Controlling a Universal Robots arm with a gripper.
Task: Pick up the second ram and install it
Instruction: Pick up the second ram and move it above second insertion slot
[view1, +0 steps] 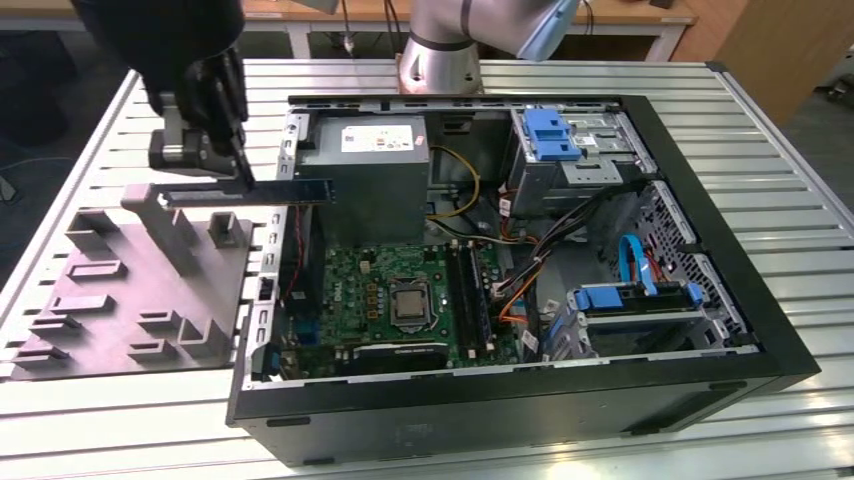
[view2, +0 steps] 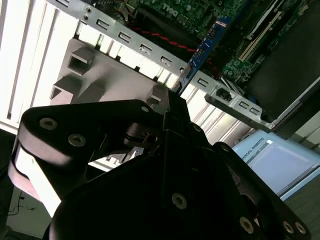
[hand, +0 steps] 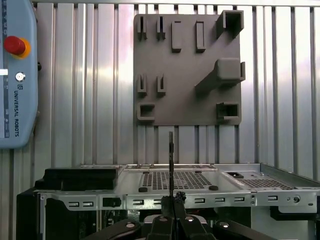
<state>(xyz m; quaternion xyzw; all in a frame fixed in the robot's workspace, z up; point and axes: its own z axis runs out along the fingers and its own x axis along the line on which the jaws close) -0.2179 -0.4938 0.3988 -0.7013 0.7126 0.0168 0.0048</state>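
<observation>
My gripper (view1: 240, 165) hangs above the left wall of the open computer case (view1: 534, 400), at the exterior view's upper left. It is shut on the second ram (view1: 304, 190), a dark blue-green stick held level with its free end pointing over the case. In the second wrist view the ram (view2: 202, 50) runs out from the fingers (view2: 172, 107) toward the green motherboard (view2: 250, 50). It shows edge-on (hand: 171, 160) in the first wrist view, above the gripper (hand: 171, 212). The motherboard (view1: 380, 285) lies on the case floor, below and to the right of the stick.
A grey moulded fixture tray (view1: 100, 300) with a tall post sits left of the case, also in the first wrist view (hand: 185, 95). Inside the case are a power supply (view1: 363, 140), cables and blue drive brackets (view1: 550, 135). A teach pendant (hand: 17, 75) lies on the slatted table.
</observation>
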